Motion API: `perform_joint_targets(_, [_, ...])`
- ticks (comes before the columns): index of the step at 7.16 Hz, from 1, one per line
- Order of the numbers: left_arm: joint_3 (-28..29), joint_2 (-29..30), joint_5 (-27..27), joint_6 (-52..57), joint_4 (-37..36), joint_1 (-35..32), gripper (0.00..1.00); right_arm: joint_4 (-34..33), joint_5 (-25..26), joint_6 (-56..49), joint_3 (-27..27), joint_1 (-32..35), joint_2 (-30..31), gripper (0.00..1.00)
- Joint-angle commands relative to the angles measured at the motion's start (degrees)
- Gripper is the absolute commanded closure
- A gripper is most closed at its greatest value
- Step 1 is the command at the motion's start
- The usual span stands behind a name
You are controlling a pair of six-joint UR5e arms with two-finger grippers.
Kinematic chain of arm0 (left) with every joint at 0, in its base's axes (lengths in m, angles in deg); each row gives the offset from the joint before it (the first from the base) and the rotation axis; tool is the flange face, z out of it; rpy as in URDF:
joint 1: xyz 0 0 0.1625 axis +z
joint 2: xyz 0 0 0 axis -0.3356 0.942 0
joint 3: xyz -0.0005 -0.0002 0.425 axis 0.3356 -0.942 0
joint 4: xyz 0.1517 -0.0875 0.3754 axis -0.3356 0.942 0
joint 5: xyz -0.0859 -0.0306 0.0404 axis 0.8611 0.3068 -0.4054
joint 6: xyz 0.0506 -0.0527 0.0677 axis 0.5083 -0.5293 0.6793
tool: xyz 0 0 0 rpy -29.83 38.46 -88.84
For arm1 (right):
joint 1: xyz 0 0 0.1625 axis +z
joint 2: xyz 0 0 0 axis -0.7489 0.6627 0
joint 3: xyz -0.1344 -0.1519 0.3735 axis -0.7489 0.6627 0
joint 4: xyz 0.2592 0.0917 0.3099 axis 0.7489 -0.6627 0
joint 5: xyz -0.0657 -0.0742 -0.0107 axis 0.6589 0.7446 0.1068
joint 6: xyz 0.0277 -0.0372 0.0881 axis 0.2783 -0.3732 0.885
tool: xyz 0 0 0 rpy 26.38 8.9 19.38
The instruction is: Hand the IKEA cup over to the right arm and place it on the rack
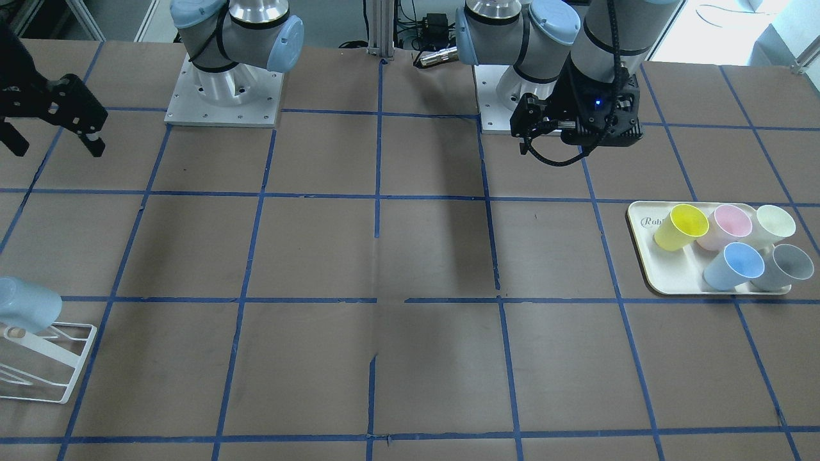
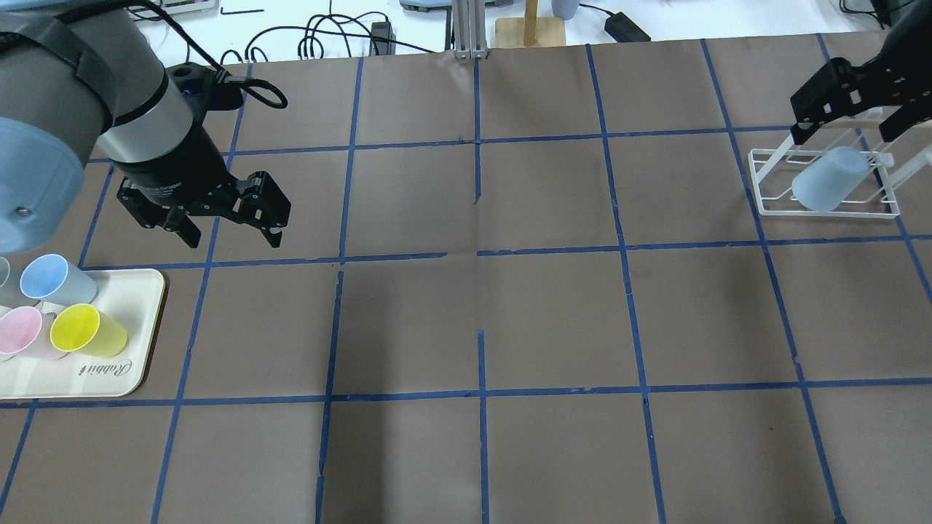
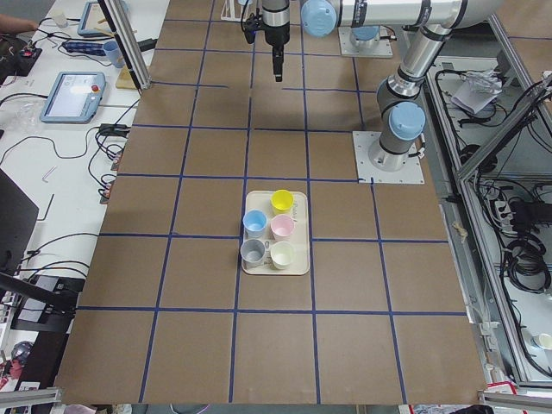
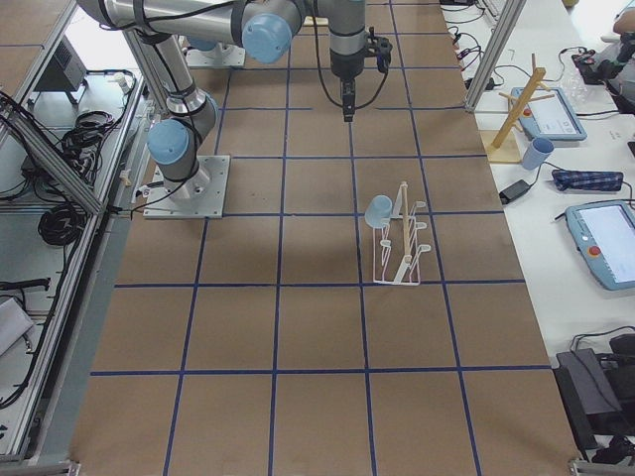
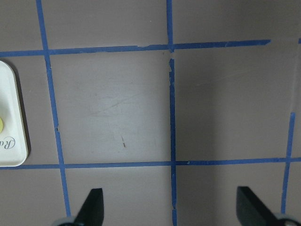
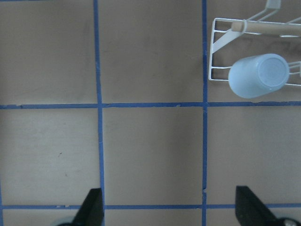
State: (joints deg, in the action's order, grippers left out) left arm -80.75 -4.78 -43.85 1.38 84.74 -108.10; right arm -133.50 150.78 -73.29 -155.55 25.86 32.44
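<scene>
The pale light-blue IKEA cup [image 2: 830,180] hangs upside down and tilted on a peg of the white wire rack [image 2: 770,205] at the far right. It also shows in the front view [image 1: 25,306] and the right wrist view [image 6: 258,75]. My right gripper [image 2: 844,131] is open and empty, above and just behind the rack, apart from the cup; in the right wrist view its fingertips [image 6: 94,207] are spread wide. My left gripper [image 2: 233,236] is open and empty over bare table, next to the tray.
A cream tray [image 2: 109,378] at the near left holds a second blue cup [image 2: 51,280], a yellow cup [image 2: 87,331], a pink cup [image 2: 22,331], plus a grey cup [image 1: 785,266] and a cream cup [image 1: 772,224]. Blue tape lines grid the brown table.
</scene>
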Motion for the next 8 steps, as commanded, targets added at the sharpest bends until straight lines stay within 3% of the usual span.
perform_joint_targets(1, [0.52, 0.54, -0.10, -0.03, 0.01, 0.07, 0.00, 4.20, 0.18, 6.01, 2.40, 7.35, -0.07, 0.00])
perform_joint_targets(5, [0.35, 0.28, 0.17, 0.06, 0.01, -0.10, 0.00, 4.22, 0.26, 15.09, 2.93, 16.15, -3.40, 0.00])
perform_joint_targets(8, [0.26, 0.19, 0.17, 0.06, 0.01, -0.11, 0.00, 3.96, 0.61, 15.10, 3.01, 16.79, -3.94, 0.00])
